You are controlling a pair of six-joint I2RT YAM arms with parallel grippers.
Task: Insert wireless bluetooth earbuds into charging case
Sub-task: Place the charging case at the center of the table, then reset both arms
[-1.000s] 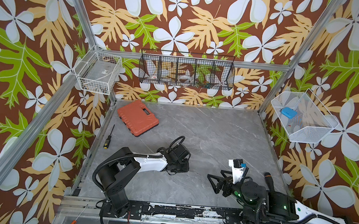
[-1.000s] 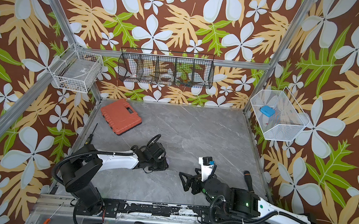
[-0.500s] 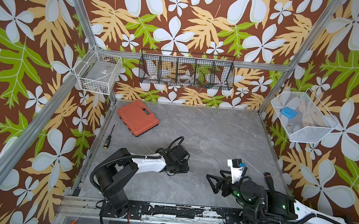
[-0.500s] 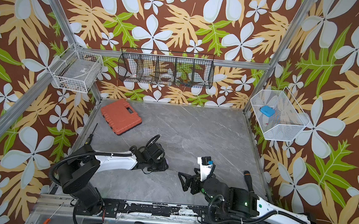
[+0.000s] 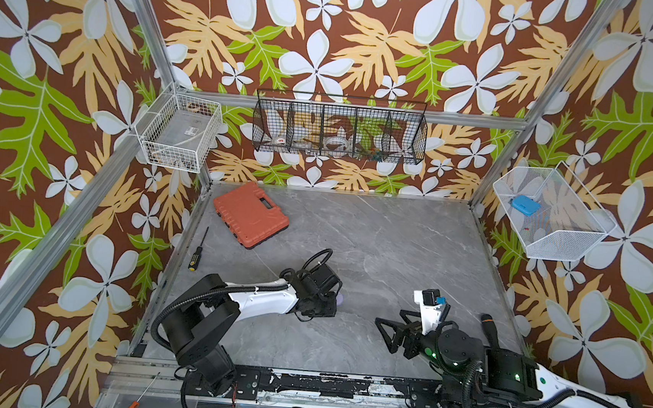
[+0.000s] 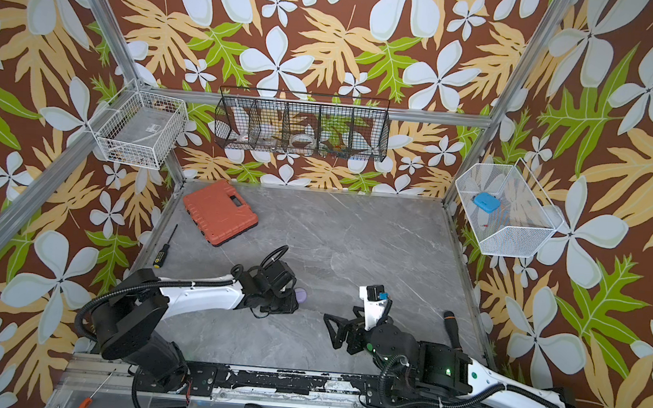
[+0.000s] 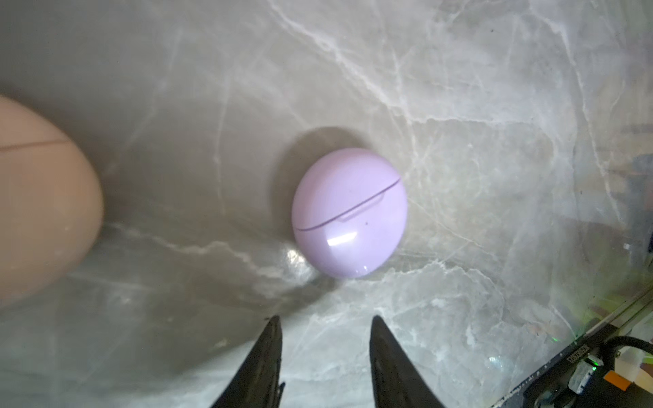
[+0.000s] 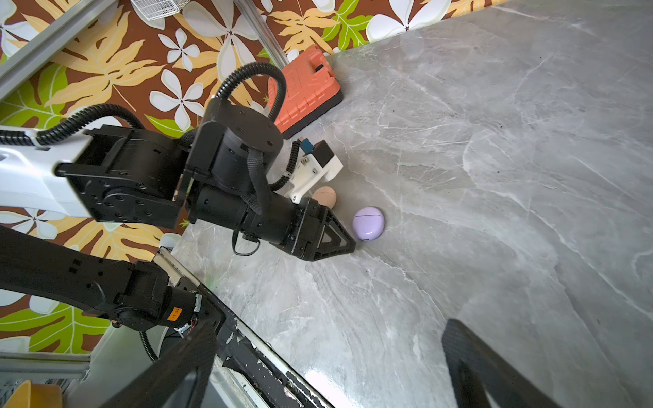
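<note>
Left gripper (image 7: pixel 324 319) sits low over the marble tabletop (image 7: pixel 512 106), fingertips parted w/ bare stone btwn them, gripping nothing. Its tips show at bottom ctr of the left wrist frame, pointing at the lavender charging case (image 7: pixel 349 212), which lies shut in mid-frame, just ahead, not touching. Pink charging case (image 7: pixel 39 201) fills the left edge of that frame, blurred, seam closed too. In both top views only a sliver of lavender peeks out right of the left wrist, lower ctr. Right gripper (image 8: pixel 330 326) is spread wide and empty, fingers at the bottom of the right wrist frame, well apart from both cases. Earbuds: none visible anywhere; w/ both lids shut, can't tell if they're inside. Risks, my read: the case is a glossy rounded pebble on slick stone, so a pinch off-ctr prob squirts it out sideways or skids it into the pink one nearby. Present gap looks narrower than the case, so advancing w/o opening more would shove it, not grasp it. Lid seam is thin; prying one-handed likely spins the case unless the right arm braces it.
</note>
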